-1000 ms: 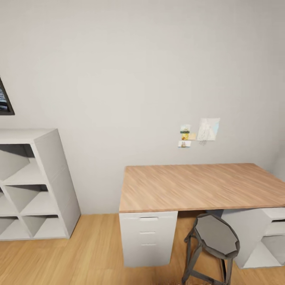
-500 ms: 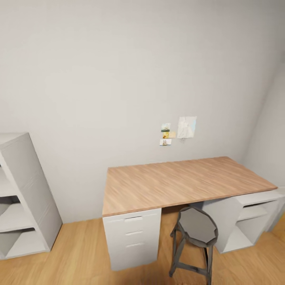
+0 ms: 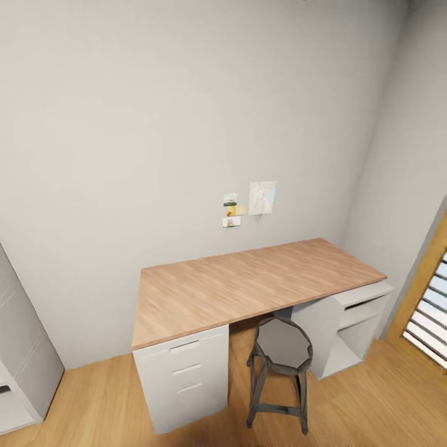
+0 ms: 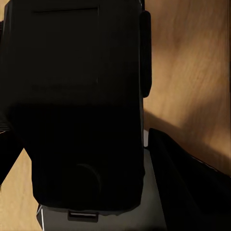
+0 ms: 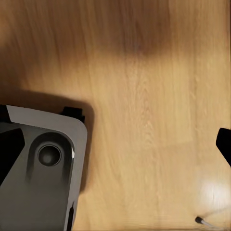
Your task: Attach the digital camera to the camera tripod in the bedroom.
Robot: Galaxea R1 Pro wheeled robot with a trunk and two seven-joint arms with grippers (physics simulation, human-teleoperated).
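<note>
Your left claw's camera looks onto a matte black boxy digital camera [image 4: 77, 106] held close against the lens; you can't tell from this whether the jaws are clamped on it. On the right wrist view you see light wood plank floor [image 5: 149, 96] and a grey corner of the robot's base [image 5: 43, 168], with the right claw's state impossible to judge. Ahead, a wood-topped desk [image 3: 248, 282] with white drawers [image 3: 183, 379] stands against the pale grey wall [image 3: 155, 124]. A short grey metal stool [image 3: 282, 363] sits just before the desk. Small paper notes [image 3: 248, 202] hang above.
</note>
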